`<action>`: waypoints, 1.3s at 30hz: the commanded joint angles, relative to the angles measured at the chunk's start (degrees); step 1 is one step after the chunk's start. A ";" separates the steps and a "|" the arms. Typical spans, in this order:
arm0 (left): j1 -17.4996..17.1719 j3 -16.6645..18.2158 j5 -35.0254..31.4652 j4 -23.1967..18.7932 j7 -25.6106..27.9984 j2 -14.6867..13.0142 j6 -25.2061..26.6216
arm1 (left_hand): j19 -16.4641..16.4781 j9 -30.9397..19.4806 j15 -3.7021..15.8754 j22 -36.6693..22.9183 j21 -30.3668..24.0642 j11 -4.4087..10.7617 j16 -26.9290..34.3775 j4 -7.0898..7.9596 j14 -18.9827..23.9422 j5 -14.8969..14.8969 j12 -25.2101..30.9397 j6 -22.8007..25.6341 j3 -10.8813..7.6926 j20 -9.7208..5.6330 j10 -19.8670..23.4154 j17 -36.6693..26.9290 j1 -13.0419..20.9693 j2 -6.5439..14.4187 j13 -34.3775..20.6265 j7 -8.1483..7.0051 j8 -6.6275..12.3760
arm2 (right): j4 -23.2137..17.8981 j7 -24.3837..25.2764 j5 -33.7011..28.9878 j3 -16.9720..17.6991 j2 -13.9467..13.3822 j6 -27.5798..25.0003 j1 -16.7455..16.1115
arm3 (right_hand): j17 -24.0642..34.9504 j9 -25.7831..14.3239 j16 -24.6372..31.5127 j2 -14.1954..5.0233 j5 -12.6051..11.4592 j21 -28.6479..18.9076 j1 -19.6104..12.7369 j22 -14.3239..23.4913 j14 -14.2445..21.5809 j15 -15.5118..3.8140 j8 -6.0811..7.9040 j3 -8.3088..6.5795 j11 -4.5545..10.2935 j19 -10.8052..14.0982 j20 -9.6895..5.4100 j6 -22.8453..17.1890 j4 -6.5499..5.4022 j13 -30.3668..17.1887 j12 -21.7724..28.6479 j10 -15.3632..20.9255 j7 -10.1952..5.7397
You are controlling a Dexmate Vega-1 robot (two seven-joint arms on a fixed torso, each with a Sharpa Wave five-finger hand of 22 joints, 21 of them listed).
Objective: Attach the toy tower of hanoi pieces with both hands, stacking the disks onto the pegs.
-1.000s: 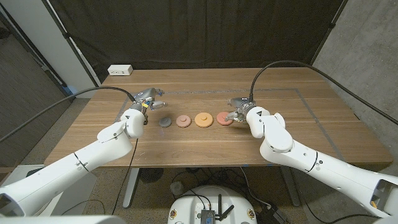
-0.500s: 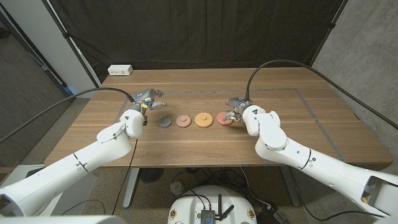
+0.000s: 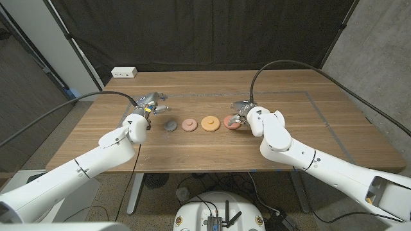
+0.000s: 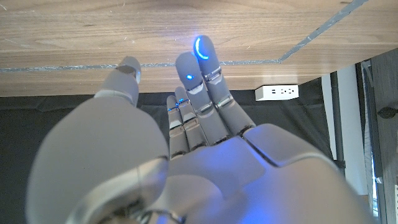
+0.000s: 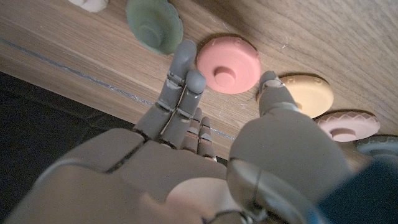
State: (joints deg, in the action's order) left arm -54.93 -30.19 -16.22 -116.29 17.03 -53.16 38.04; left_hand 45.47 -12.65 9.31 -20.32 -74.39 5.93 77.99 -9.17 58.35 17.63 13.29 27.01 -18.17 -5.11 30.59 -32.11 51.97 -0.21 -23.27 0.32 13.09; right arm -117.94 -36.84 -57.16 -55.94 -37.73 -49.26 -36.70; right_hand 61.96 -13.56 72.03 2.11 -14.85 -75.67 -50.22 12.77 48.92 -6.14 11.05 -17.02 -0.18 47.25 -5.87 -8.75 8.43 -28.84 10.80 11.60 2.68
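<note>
Bench [image 3: 192,144]: wooden, carrying a row of disks across its middle.

Left robot hand [image 3: 151,102]: released, fingers [image 4: 202,53] extended and apart, holding nothing; just beside the grey disk.

Grey disk [image 3: 170,126]: leftmost of the row, lying flat.

Dusty-pink disk [image 3: 189,124]: next along, just beside the grey one.

Orange disk [image 3: 209,122]: third, lying flat, centre hub up.

Coral-pink disk [image 3: 231,121]: rightmost in the head view, partly behind the right hand.

Green disk [image 5: 154,23]: beyond the coral one (seen from the right wrist).

Right robot hand [image 3: 246,110]: fingers [image 5: 181,71] reaching to the coral disk's rim, thumb at its other side; whether it grips yet, cannot tell.

Handling note: judged step is picking up the coral disk. Pinch across the rim, lift level, avoid nudging the orange neighbour.
</note>
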 commanded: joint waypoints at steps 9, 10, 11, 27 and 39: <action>-1.57 0.95 0.76 -1.26 1.07 -0.76 0.54 | -0.27 -0.31 3.29 0.46 -0.86 0.04 0.49 0.01 0.34 0.44 -0.23 1.10 0.11 -6.69 0.69 0.07 -0.07 0.45 -0.26 0.11 -0.21 | 2.81 -7.89 -2.88 -1.83 1.64 -0.12 3.20 | -2.91 -0.06 -1.25 1.32 0.79 -0.54 3.05 -0.72 -2.24 -6.23 0.32 2.43 -0.59 -1.17 -6.11 2.57 -0.62 0.26 0.28 -2.04 0.75; -1.64 1.00 0.79 -1.34 1.11 -0.82 0.55 | -0.28 -0.32 3.29 0.53 -0.92 0.02 0.64 0.01 0.46 0.45 -0.24 1.09 0.11 -6.69 0.72 -0.05 -0.08 0.46 -0.29 0.13 -0.23 | 2.92 -8.14 -3.11 -1.91 1.68 -0.12 3.29 | -2.92 -0.06 -1.21 1.32 0.80 -0.54 3.07 -0.74 -2.22 -6.23 0.33 2.45 -0.67 -1.18 -6.11 2.58 -0.62 0.27 0.32 -1.98 0.78; -1.72 1.05 0.80 -1.42 1.18 -0.84 0.61 | -0.29 -0.32 3.29 0.59 -0.97 0.04 0.48 0.01 0.29 0.46 -0.26 1.14 0.11 -6.70 0.71 0.14 -0.08 0.48 -0.31 0.15 -0.22 | 3.03 -8.37 -3.30 -1.95 1.74 -0.11 3.36 | -2.91 -0.05 -1.11 1.30 0.82 -0.54 3.11 -0.78 -2.15 -6.23 0.43 2.50 -0.63 -1.23 -6.12 2.43 -0.62 0.28 0.36 -1.96 0.84; -2.29 1.26 1.09 -2.06 1.69 -0.91 1.03 | -0.39 -0.35 3.29 1.14 -1.46 0.08 0.80 -0.03 0.53 0.51 -0.27 1.29 0.11 -6.71 1.22 0.09 -0.09 0.51 -0.42 0.04 -0.28 | 5.75 -9.79 -3.89 -1.93 2.93 0.30 3.95 | -3.44 -0.04 -0.28 0.47 0.79 -1.06 2.74 -1.22 -1.81 -6.28 1.50 2.68 -0.36 -0.88 -6.15 0.50 -0.31 0.47 1.00 -0.99 0.42; -2.38 1.09 1.63 -1.70 1.52 -0.83 1.40 | -0.53 -0.37 3.29 1.59 -1.85 0.00 0.79 0.00 0.43 0.53 -0.36 1.42 0.11 -6.70 1.36 0.29 -0.17 0.59 -0.52 0.11 -0.33 | 7.99 -10.64 -3.21 -2.58 3.89 0.97 5.13 | -2.99 0.19 0.95 -0.05 0.65 -1.56 2.44 -1.30 -0.98 -6.29 1.48 2.76 1.25 -0.59 -6.13 0.02 -0.12 0.66 1.31 0.26 -0.96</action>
State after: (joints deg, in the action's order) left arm -57.11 -29.02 -15.03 -118.11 18.64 -53.97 38.98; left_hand 45.14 -12.93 9.31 -18.73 -75.89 6.15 78.43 -9.17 58.35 17.63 13.09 27.94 -18.18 -5.03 31.43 -31.86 51.96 -0.21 -23.53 0.62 13.09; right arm -111.93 -46.60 -60.76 -57.97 -34.73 -48.91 -32.55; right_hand 58.79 -13.30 72.50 2.62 -13.96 -76.78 -47.59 11.45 47.32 -5.54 12.74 -14.37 1.04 46.29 -5.32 -9.27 8.31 -28.12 11.69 11.58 1.70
